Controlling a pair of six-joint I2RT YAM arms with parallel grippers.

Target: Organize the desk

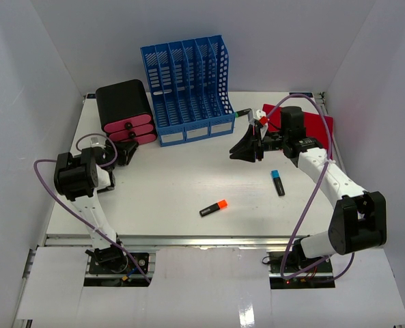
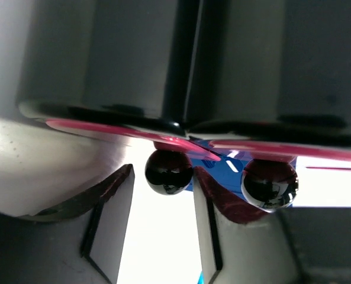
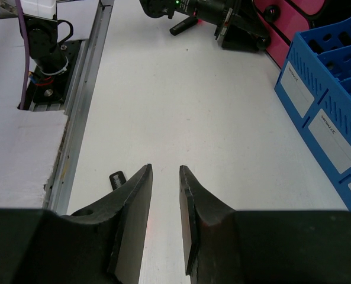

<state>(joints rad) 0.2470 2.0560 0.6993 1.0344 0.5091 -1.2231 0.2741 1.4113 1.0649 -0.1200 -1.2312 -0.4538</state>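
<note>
Left end effector (image 2: 162, 204) open around glossy black ball knob (image 2: 168, 172); right end effector (image 3: 165, 177) slightly parted, empty, above smooth white tabletop (image 3: 181, 100).

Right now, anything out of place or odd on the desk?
Nothing looks spilled or damaged, but pens lie loose on the desk. An orange-capped highlighter sits askew near the front middle, and a blue-capped highlighter lies to its right. A green-tipped marker lies beside the blue file rack.
</note>
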